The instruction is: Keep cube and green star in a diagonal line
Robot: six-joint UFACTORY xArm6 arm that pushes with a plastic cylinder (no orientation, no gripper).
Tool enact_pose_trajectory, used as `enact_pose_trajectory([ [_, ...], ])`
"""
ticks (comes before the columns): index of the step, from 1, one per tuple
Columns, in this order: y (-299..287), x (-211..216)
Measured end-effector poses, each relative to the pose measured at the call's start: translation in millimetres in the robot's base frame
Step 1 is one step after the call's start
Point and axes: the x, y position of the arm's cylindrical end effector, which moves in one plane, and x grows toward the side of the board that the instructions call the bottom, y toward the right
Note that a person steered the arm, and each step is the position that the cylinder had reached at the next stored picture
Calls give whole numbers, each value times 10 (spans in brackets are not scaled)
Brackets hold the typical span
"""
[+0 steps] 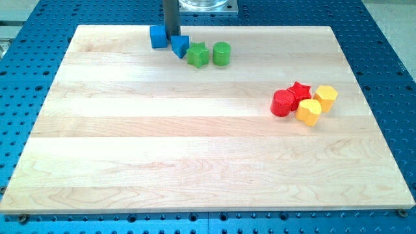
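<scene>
A blue cube (158, 36) sits near the view's top edge of the wooden board (195, 156). A blue triangular block (180, 46) lies just right of it and a little lower. The green star (198, 55) touches that block's right side, lower again. A green cylinder (221, 53) stands right of the star. My dark rod comes down from the top, and my tip (173, 36) rests between the blue cube and the blue triangular block, close to both.
At the view's right, a cluster holds a red cylinder (283, 104), a red star (299, 91), a yellow hexagonal block (325, 97) and another yellow block (309, 112). A blue perforated table (32, 65) surrounds the board.
</scene>
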Motion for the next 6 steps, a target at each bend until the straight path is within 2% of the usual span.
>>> enact_pose_trajectory([
  [1,-562,177],
  [2,-426,224],
  [3,-886,242],
  [4,-879,873],
  [6,258,487],
])
